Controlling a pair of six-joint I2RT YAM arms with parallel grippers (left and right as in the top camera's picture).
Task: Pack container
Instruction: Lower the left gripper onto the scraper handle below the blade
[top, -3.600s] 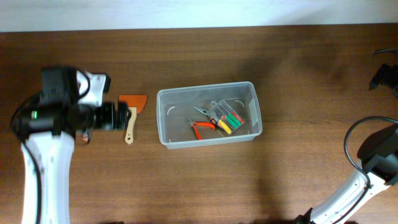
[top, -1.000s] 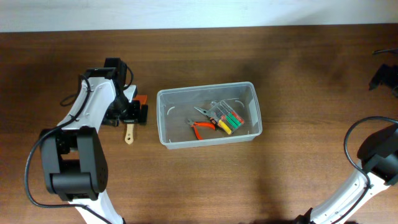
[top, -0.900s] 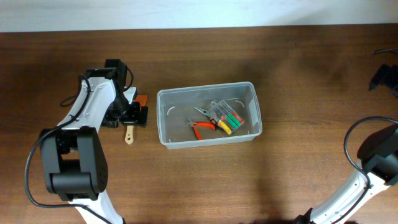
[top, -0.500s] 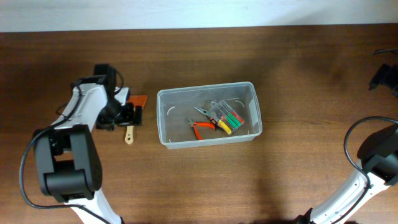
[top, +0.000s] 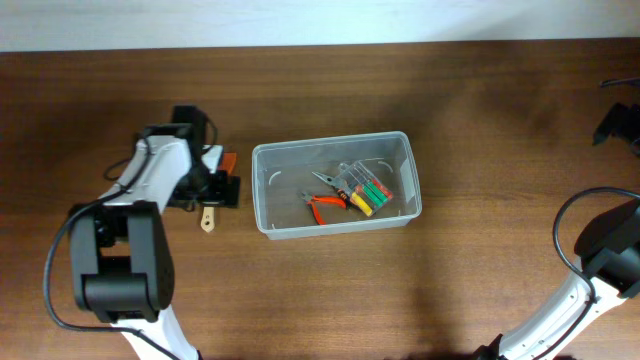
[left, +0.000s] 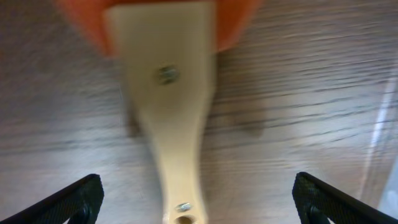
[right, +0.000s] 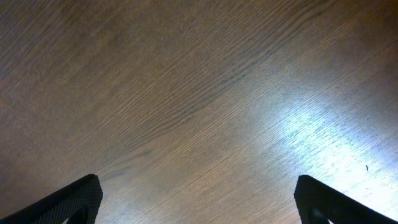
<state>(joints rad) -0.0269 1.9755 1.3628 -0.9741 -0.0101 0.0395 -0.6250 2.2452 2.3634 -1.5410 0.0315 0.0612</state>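
Brown wooden desk (top: 480, 280): left gripper (top: 218, 188), jaws wide, has swung over the orange-bladed, cream-handled scraper (left: 171, 124) beside the clear plastic container (top: 335, 140), likely to grasp it; right gripper (right: 199, 199) likewise open.

Soft, even light from above falls on the dark wooden table (top: 500, 130), sharp across the overhead frame, with faint darker patches at upper right. The clear container (top: 263, 195) catches small white glints along its walls. In the left wrist view the cream scraper handle (left: 174, 124), at centre, is badly out of focus. The right wrist view shows crisp wood grain, white glare at right and dimness at upper left.
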